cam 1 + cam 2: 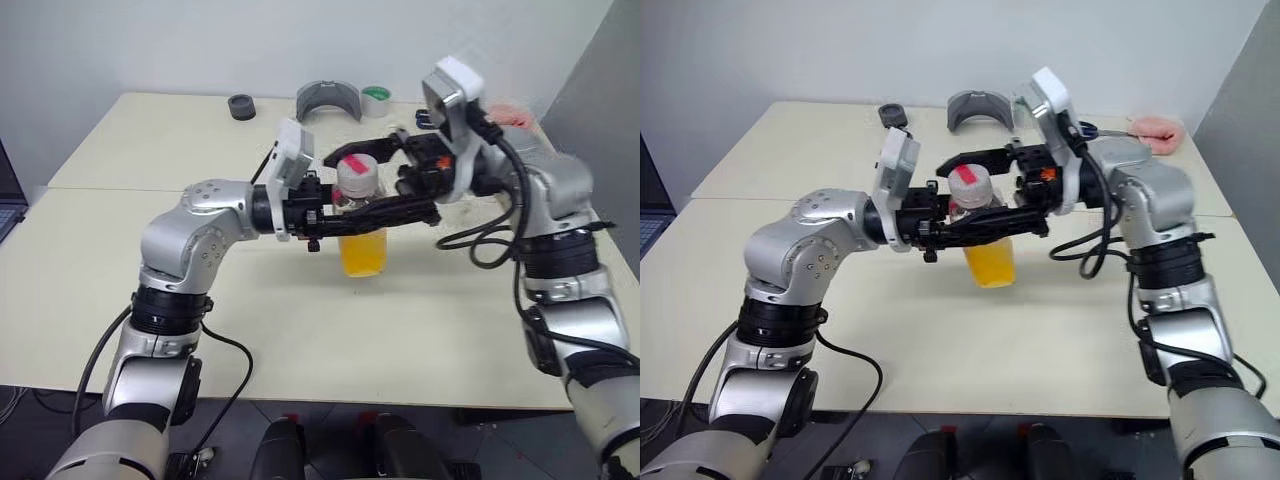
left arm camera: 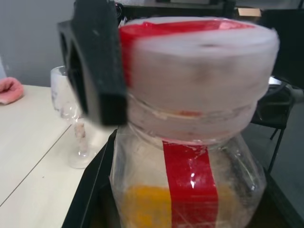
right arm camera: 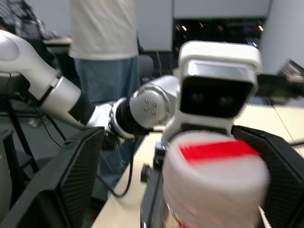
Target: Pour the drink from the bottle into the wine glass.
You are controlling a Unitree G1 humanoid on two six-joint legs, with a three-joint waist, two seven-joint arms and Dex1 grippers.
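Bottle clenched upright in left hand, right hand released, seemingly straddling cap, mid-table.

I see: bottle clear glossy plastic | cap matt white plastic | table smooth matt | glass clear

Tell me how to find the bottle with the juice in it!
Look at the middle of the pale cream table, where two silver robot arms meet. The left gripper is shut on a small clear plastic bottle, held well above the tabletop. It alone has orange-yellow drink in its bottom, a red stripe and a pink-and-white cap.
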